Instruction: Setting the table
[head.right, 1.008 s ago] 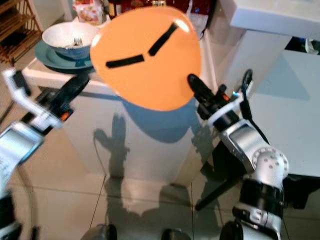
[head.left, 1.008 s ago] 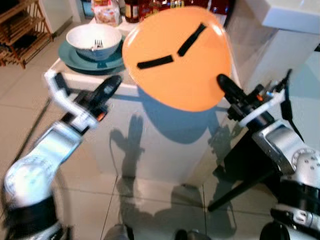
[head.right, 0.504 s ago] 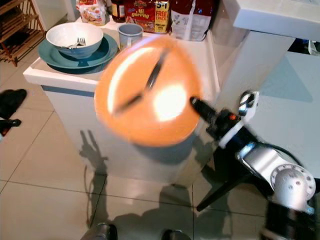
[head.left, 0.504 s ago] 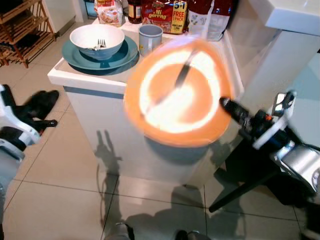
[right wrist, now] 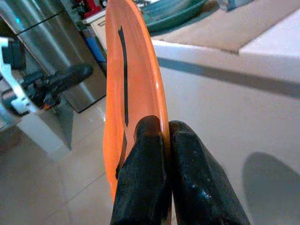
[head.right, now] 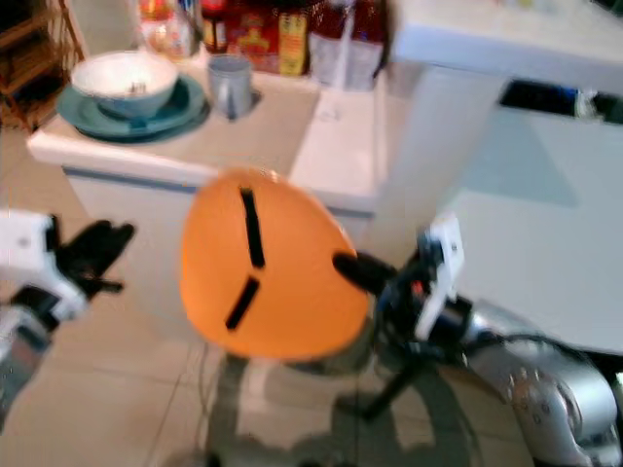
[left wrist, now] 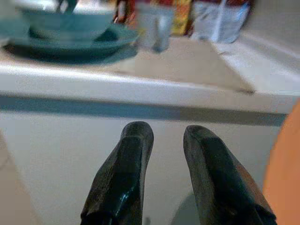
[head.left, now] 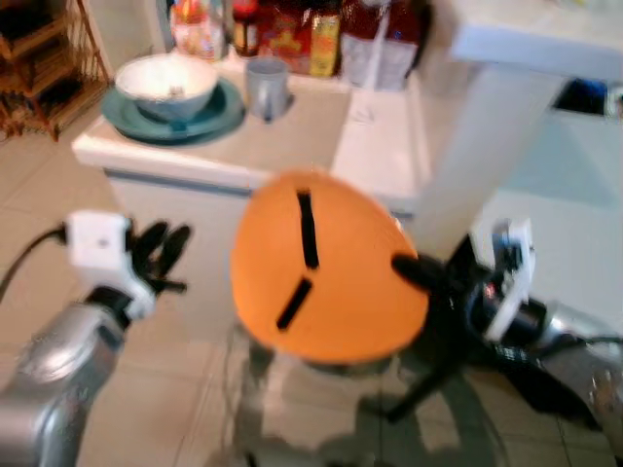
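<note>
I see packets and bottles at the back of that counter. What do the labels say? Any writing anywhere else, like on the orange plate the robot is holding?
Nothing can be read now; the picture is blurred.
Red and yellow packets: print too blurred to read.
Bottles: labels too blurred to read.
White bag: no legible text.
Orange plate, gripped at its rim by the right hand: two black strips, no writing.
Grey cup: no text seen.

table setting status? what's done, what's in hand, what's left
Done: white bowl sits on the teal plate on the counter, grey cup beside it. In hand: right gripper pinches the orange plate by its rim, off the counter. Left gripper open, idle. Left: placing the orange plate.
</note>
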`<state>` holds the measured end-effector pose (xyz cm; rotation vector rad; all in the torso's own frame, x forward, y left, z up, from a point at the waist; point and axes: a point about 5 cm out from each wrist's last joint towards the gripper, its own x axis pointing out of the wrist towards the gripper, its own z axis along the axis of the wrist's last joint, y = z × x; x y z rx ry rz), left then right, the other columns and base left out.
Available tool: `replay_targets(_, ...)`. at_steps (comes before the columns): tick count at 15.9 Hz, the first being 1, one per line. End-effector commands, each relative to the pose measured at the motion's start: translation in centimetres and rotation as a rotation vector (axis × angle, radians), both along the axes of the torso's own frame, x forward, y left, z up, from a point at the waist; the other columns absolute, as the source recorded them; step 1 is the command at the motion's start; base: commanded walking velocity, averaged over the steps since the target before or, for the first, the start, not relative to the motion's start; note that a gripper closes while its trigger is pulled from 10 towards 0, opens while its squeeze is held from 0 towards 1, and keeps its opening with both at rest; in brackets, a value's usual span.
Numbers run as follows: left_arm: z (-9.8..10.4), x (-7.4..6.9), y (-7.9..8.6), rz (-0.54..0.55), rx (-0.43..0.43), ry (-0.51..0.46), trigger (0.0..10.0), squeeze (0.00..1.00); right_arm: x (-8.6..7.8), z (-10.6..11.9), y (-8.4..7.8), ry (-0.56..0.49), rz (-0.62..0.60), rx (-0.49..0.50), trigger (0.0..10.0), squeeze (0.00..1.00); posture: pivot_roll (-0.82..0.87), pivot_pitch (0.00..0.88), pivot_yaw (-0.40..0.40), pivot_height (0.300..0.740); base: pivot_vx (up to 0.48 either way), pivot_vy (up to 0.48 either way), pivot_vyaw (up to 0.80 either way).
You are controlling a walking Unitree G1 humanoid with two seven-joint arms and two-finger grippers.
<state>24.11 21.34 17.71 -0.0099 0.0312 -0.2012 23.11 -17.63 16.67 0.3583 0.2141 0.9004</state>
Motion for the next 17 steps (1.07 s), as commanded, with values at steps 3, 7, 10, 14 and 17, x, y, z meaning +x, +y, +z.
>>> replay_targets(3, 0.0, -0.2, -0.8, -0.030, 0.031, -0.014, 10.0, 0.00, -0.1, 1.3, -0.9, -0.015, -0.014, 0.116, 10.0, 0.00, 0.00, 0.038, -0.025, 0.740, 0.000, -0.472, 0.00)
replay_targets(7, 0.3, 1.4, -1.8, -0.004, 0.074, -0.050, 10.0, 0.00, 0.1, 2.0, -1.5, 0.005, -0.051, 0.186, 10.0, 0.00, -0.01, 0.056, -0.025, 0.740, 0.000, -0.474, 0.00)
replay_targets(10, 0.0, 2.5, -4.1, 0.010, 0.100, -0.072, 10.0, 0.00, 1.3, 1.3, -1.5, -0.007, -0.161, 0.147, 10.0, 0.00, -0.02, 0.062, -0.026, 0.740, 0.000, -0.472, 0.00)
replay_targets(14, 0.8, 3.8, -5.4, 0.037, 0.073, -0.115, 10.0, 0.00, 1.9, 1.7, -2.5, 0.009, -0.270, 0.242, 10.0, 0.00, -0.02, 0.066, -0.027, 0.740, 0.000, -0.472, 0.00)
replay_targets(17, 0.3, 4.5, -6.2, 0.038, 0.138, -0.105, 10.0, 0.00, 3.6, 0.7, -2.4, -0.019, -0.438, 0.027, 10.0, 0.00, -0.03, 0.068, -0.029, 0.740, 0.000, -0.472, 0.00)
